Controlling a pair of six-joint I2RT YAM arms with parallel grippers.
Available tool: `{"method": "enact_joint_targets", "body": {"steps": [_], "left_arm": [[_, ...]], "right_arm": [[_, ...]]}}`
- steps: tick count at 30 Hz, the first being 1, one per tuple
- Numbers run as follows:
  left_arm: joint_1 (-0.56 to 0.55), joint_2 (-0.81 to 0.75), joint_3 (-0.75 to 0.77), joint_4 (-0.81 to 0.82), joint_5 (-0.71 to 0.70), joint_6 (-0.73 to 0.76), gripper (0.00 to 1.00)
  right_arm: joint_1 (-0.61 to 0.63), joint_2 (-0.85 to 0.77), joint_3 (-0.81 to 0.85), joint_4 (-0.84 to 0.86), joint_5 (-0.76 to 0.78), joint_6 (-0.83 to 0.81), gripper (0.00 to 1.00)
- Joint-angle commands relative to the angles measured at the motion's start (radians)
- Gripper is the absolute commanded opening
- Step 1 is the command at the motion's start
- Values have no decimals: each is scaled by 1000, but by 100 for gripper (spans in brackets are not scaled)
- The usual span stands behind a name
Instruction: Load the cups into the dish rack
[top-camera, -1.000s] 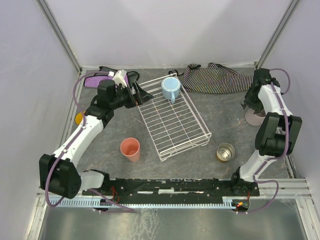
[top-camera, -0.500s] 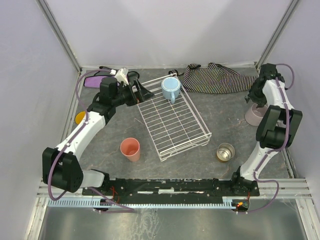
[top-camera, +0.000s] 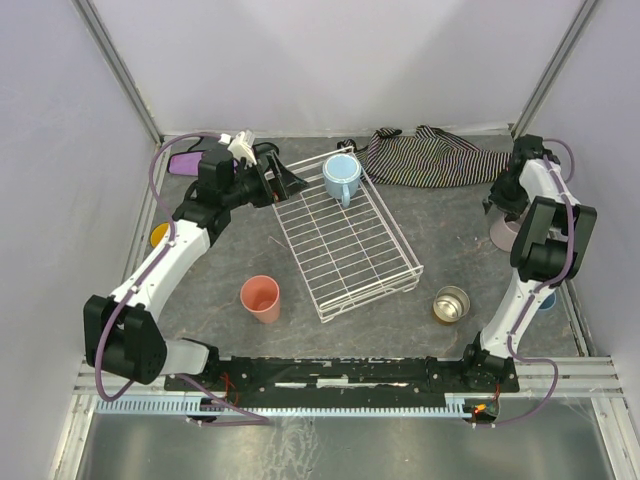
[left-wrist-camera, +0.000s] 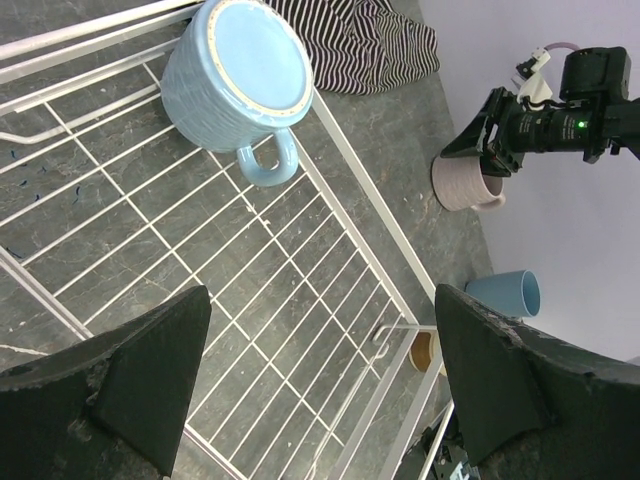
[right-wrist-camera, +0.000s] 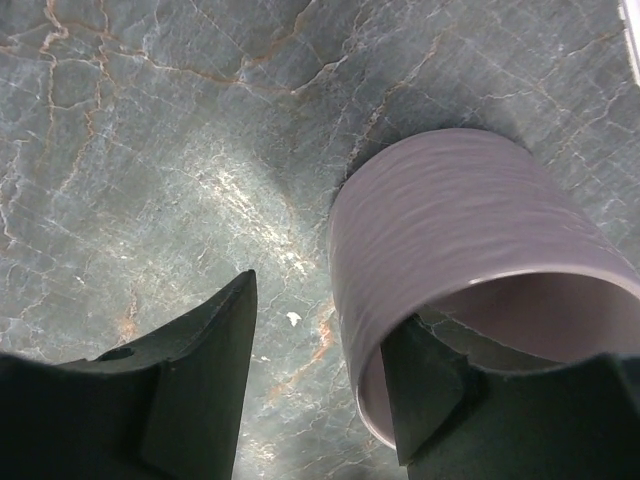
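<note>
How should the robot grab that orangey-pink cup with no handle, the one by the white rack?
Best by the rim of the salmon cup, coming straight down from above: one finger inside, one outside, pinching the wall. It stands upright with its mouth open and has no handle. Its sides look to narrow downward, so a squeeze from the side would probably slip.

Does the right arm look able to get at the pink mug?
Likely yes: its tool is right at the pink mug, jaws open, one finger outside the mug's wall and the other seemingly inside the rim. Nothing stands between them.
</note>
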Motion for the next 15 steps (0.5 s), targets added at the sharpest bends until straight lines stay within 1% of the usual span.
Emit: {"method": "enact_joint_targets", "body": {"steps": [1, 5, 8, 13, 14, 15], "left_arm": [[5, -1, 43, -2, -1, 49, 99], [6, -3, 42, -6, -2, 47, 99], [6, -10, 40, -10, -2, 44, 99], [5, -24, 34, -15, 13, 27, 99], [5, -28, 33, -17, 14, 25, 99], [5, -33, 32, -21, 15, 24, 99]], "right_arm": [[-3, 16, 27, 20, -31, 2, 57], [-4, 21, 6, 26, -40, 8, 48], [-4, 18, -18, 38, -39, 4, 39], [-5, 17, -47, 56, -48, 6, 12], [-5, 16, -53, 59, -49, 8, 4], [-6, 17, -58, 62, -55, 8, 1]]}}
